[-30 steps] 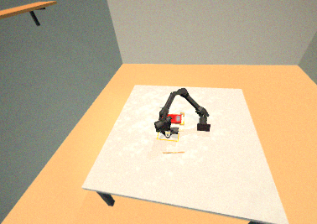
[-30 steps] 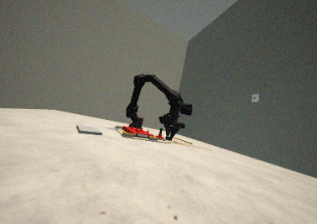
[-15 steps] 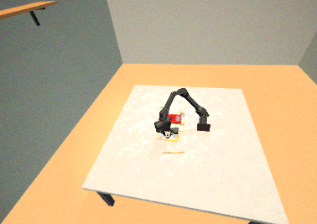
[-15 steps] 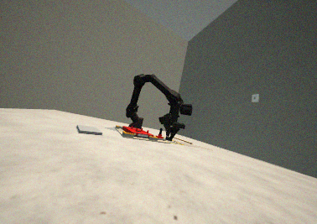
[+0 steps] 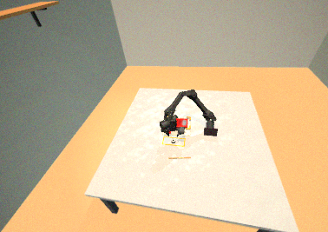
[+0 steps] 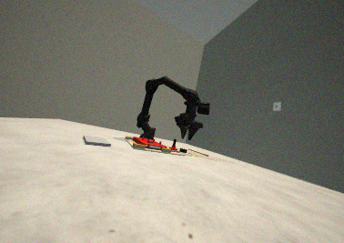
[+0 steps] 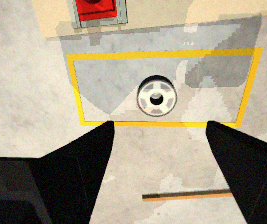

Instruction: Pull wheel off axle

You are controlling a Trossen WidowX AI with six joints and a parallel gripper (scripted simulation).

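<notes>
Wheel (image 7: 156,98) lies flat inside the yellow marked area (image 7: 75,89), frame centre. Gripper (image 7: 159,135) released – jaws spread, empty, clear above it. Risk: wheel sits near the lower border – a finger clipping it could nudge it across the line.

White wheel (image 7: 156,98) flat inside yellow-outlined area (image 7: 79,100)

Being cut off by the wrist view's top edge: red block (image 7: 96,10). Running out past the bottom edge: both gripper (image 7: 159,131) fingers. Showing too small in the top view for its spokes to be told: wheel (image 5: 173,141). Staying indistinct in the exterior view: upright axle (image 6: 174,143).
</notes>
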